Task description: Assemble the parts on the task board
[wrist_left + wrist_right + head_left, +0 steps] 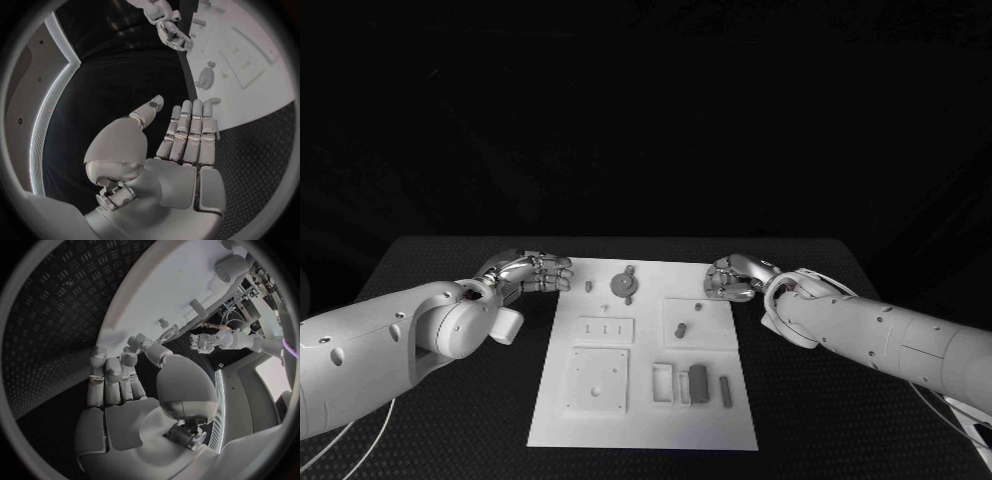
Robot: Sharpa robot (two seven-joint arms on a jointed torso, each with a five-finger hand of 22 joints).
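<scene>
The white task board lies in the middle of the black table. A grey gear sits near the board's far edge, with a small peg to its left. A short dark peg stands in the board's right middle. A dark block and a thin dark bar sit at the near right. My left hand hovers at the board's far left corner and holds nothing; its fingers are stretched out, with the thumb apart. My right hand is at the far right corner, also holding nothing.
A square raised plate and a small panel with slots occupy the board's left half. Black ribbed table surface lies on both sides of the board. The left wrist view shows the gear and my right hand.
</scene>
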